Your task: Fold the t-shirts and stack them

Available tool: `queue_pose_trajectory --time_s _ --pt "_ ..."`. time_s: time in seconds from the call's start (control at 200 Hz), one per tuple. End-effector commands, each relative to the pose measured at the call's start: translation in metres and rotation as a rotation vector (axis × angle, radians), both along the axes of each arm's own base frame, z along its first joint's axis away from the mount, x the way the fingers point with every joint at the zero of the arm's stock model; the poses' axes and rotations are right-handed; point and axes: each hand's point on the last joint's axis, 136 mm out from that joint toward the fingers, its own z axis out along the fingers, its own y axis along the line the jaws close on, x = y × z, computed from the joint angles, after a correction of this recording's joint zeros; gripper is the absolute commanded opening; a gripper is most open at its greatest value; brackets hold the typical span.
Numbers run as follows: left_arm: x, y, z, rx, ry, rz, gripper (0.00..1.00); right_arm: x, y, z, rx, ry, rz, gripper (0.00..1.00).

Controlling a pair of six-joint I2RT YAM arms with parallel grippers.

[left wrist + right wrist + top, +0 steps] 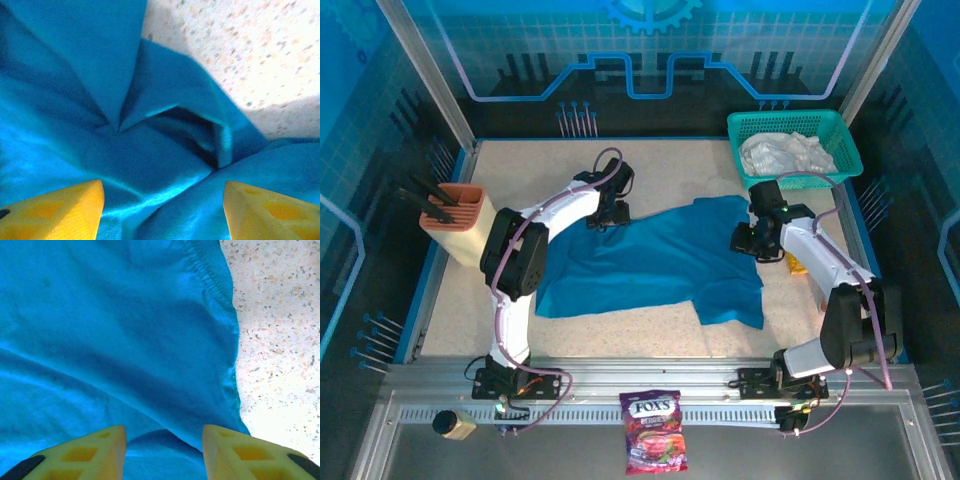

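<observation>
Blue cloth bunches under the left pincer (pixel 162 200), which stands partly open at the far left corner and holds nothing, and the blue t-shirt (pixel 650 265) lies spread but wrinkly in the middle of the desk (pixel 520 170). The right pincer (pixel 164 445) is partly open at the shirt's right edge, with a small bump of cloth between its fingers, not squeezed. I think the job has hardly begun: no neat fold yet, and the white t-shirt (pixel 785 152) sits crumpled in the green basket (pixel 848 150) at the far right
</observation>
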Motion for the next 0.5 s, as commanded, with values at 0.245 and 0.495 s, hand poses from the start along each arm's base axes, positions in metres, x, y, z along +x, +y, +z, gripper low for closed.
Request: queue_pose_trajectory --time_s 0.245,0.495 --pt "0.024 -0.007 -0.006 -0.023 0.001 0.002 0.64 -0.006 0.004 -0.013 0.018 0.029 0.014 0.43" --pt "0.041 -0.002 -0.011 0.005 -0.020 0.018 0.55 -0.004 0.004 -0.012 0.016 0.028 0.017 0.42"
